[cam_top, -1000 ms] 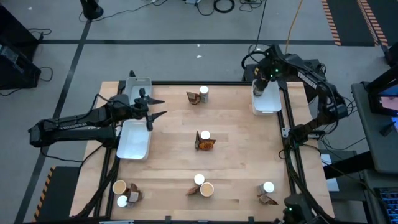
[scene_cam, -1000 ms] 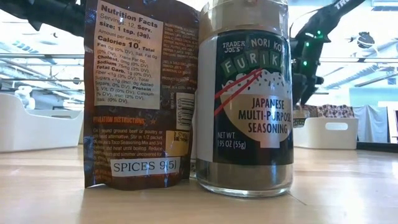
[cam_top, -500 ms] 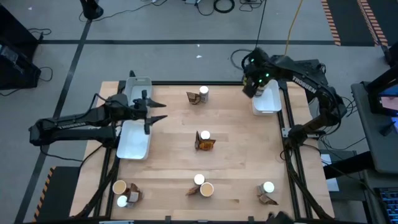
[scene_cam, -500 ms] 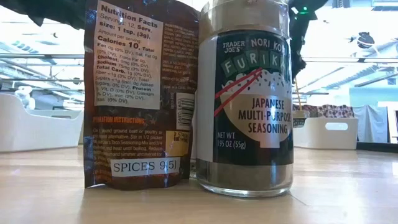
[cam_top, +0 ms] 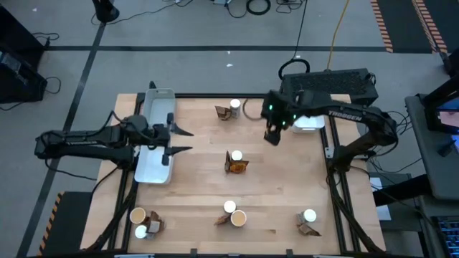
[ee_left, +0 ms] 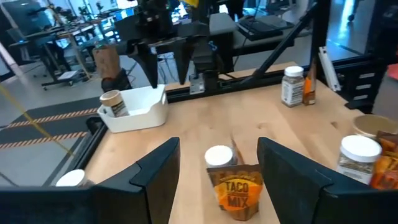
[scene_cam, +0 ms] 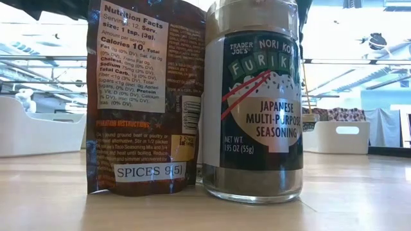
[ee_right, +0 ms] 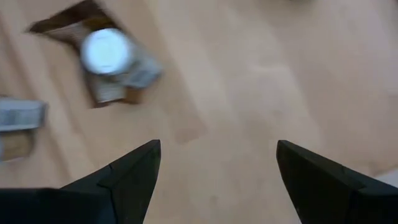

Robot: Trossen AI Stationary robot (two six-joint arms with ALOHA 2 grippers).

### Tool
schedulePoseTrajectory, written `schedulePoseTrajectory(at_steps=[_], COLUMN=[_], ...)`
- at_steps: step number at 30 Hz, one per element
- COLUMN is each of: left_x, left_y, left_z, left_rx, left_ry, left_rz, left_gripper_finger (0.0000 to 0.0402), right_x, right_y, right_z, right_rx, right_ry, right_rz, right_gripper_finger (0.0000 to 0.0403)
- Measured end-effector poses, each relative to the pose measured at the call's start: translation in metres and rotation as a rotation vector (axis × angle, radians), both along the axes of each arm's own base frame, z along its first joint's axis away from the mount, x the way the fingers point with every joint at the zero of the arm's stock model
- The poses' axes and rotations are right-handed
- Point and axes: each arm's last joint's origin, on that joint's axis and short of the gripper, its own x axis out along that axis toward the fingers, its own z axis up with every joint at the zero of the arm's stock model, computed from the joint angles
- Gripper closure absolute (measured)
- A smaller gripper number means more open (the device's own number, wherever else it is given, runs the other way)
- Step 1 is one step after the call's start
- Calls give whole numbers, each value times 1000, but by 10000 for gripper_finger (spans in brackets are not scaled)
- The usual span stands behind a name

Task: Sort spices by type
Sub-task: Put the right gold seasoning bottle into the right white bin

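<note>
Two jaws of the right gripper (cam_top: 271, 136) were spread, empty, above bare tabletop (cam_top: 287, 179). Nearest white-lidded jar (cam_top: 236, 155) sat well off to the side, touching a brown packet (cam_top: 237, 167), so a straight descent would clear both. Left gripper (cam_top: 179, 140) hung open over a white tray (cam_top: 154, 161).

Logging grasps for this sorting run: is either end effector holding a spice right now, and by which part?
Nothing is held. The right end effector is open above bare table; the left end effector is open beside the white tray.

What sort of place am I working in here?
Most likely a robotics lab or workshop: a wooden table on a dark metal frame, cables on a grey floor with hazard striping, and more workbenches in the open room behind.
</note>
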Motion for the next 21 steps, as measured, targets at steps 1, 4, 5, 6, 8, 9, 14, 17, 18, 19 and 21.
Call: schedulePoseTrajectory(at_steps=[1,4,5,6,8,9,14,17,18,19,21], left_x=[0,0,1,1,1,1,1,1,1,1,1], left_y=[-2,-5,-7,-8,-10,-11,-14,-16,-17,-17,-19], left_z=[0,0,1,2,3,4,6,6,6,6,5], left_rx=[0,1,1,2,4,4,9,9,9,9,10], left_ry=[0,-5,-11,-19,-32,-41,-62,-62,-62,-59,-49], left_rz=[-10,-32,-38,-44,-54,-59,-82,-94,-97,-102,-110], left_gripper_finger=[183,183,183,183,183,183,183,183,183,183,183], right_x=[3,12,15,17,21,22,36,48,53,58,66], right_y=[9,34,43,51,69,79,125,154,163,172,190], right_z=[0,2,3,4,5,6,8,6,5,3,-2], right_rx=[6,21,31,41,61,70,91,101,109,115,121], right_ry=[-9,-58,-71,-89,-119,-133,-261,-366,-396,-430,-488], right_rz=[13,37,44,52,76,92,221,318,343,369,424], right_gripper_finger=[99,99,99,99,99,99,99,99,99,99,99])
